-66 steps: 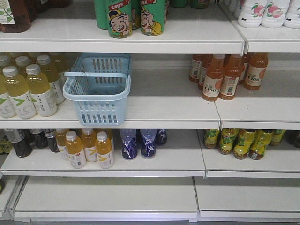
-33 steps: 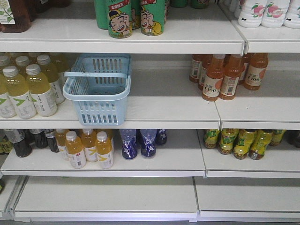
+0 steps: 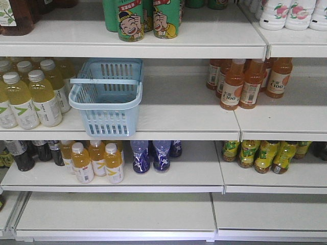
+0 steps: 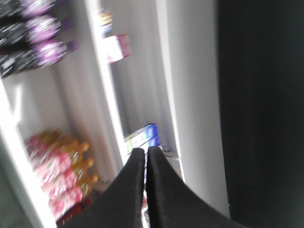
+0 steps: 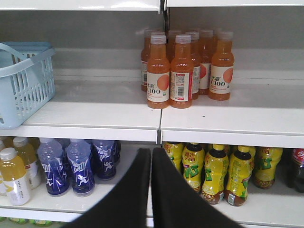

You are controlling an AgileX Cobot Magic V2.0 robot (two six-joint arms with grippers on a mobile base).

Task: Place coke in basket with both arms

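Plastic basket (image 3: pixel 107 122) stands empty; left gripper (image 4: pixel 145 154) and right gripper (image 5: pixel 151 154) are pinched closed, holding nothing.
Likely coke (image 5: pixel 298 166), a dark bottle below and far right of the basket: probably heavy, slick, rigid; grasp mid-body.

White shelves (image 3: pixel 194 120) w/ lt-blue basket (image 3: pixel 107 97), yellow btls (image 3: pixel 31 99), orange btls (image 3: pixel 245 84) mid-tier; green cans (image 3: pixel 148 19) on top.

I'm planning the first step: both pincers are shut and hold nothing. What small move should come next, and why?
Probably open the right pincer and steer it toward the dark, red-labelled bottle at the right edge of the lower shelf, likely the coke. Its tips meet with nothing between them, and the basket looks empty.
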